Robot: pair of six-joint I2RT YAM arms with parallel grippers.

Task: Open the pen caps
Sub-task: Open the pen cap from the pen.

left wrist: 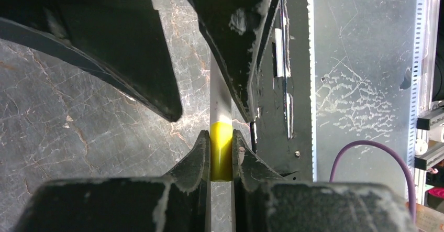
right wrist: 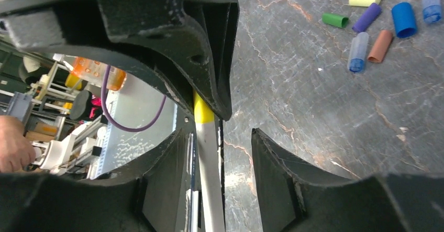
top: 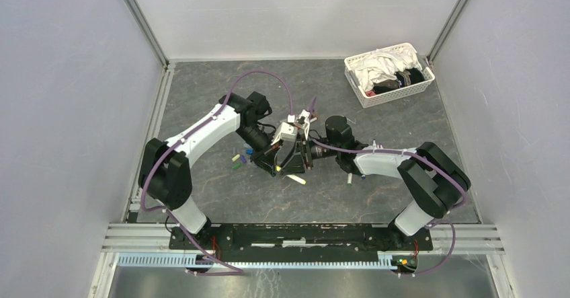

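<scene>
yellow cap (left wrist: 221, 153) inside left end effector (left wrist: 220, 139)

Noted left arm (top: 201, 126) arched up and inward, right arm (top: 383, 160) reaching in low, wrists nearly meeting. Found left gripper (left wrist: 221, 137) clamped tight on yellow cap (left wrist: 221, 156); right gripper (right wrist: 220, 133) facing it tip to tip, jaws parted.

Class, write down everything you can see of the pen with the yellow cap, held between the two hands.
The pen is slim, with a smooth white barrel, plastic by the look, and a glossy yellow cap seated on one end. The left hand is shut on the cap, one finger each side. The barrel runs between the fingers of the right hand, which stand open, with a gap on one side. Its other end is hidden.
</scene>
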